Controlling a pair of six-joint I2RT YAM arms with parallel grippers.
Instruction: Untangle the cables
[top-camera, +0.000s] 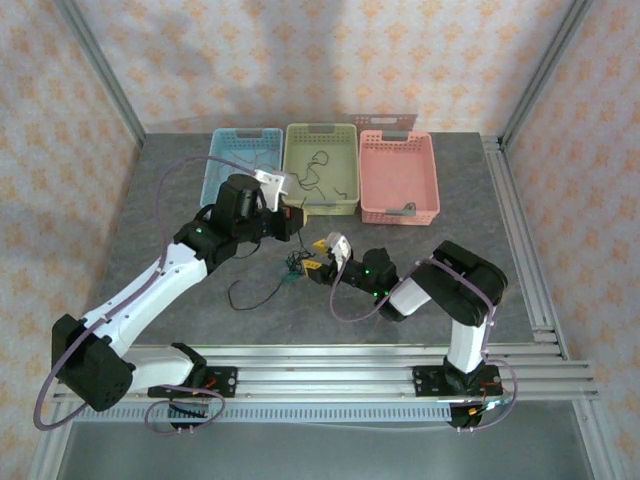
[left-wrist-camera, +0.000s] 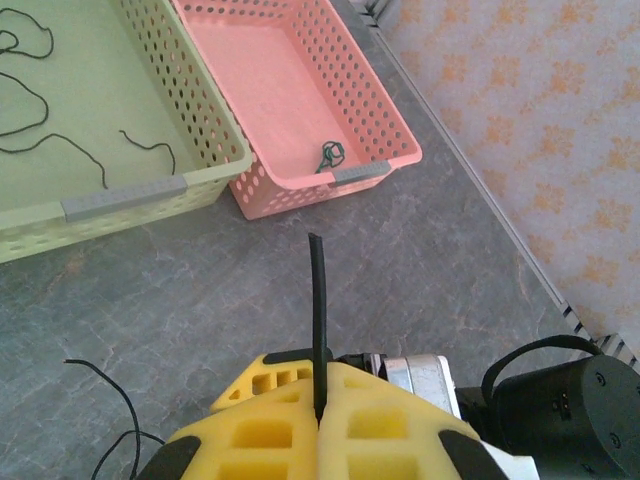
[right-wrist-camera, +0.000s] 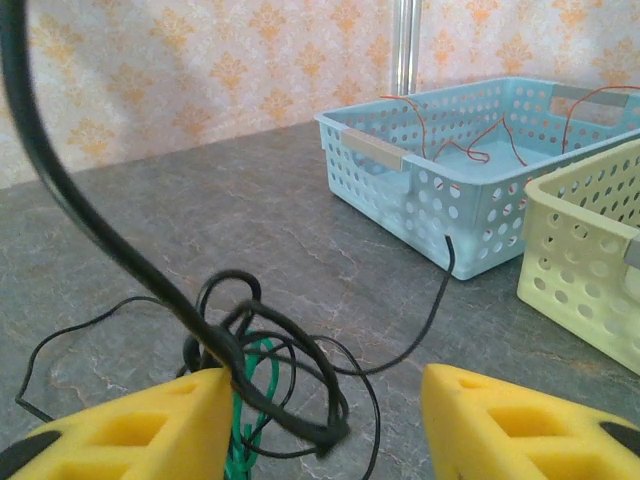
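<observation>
The cables form a small knot (right-wrist-camera: 262, 365) of black strands with a green one (right-wrist-camera: 240, 440), lying on the grey table (right-wrist-camera: 200, 230) at centre (top-camera: 295, 265). My right gripper (right-wrist-camera: 320, 420) is open, low at the table. The knot sits between its yellow fingers (right-wrist-camera: 150, 425), against the left one. A thicker black cable (right-wrist-camera: 60, 170) rises from the knot to the upper left. My left gripper (left-wrist-camera: 320, 370) is shut on a black cable end (left-wrist-camera: 317, 290) that sticks out past the tips; it hangs above the table behind the knot (top-camera: 292, 220).
Three baskets stand at the back: blue (top-camera: 245, 133) with red wires (right-wrist-camera: 480, 140), green (top-camera: 320, 128) with black wires (left-wrist-camera: 30, 110), pink (top-camera: 397, 136) with a small green coil (left-wrist-camera: 330, 153). A loose black strand (top-camera: 250, 295) trails on the table toward the front.
</observation>
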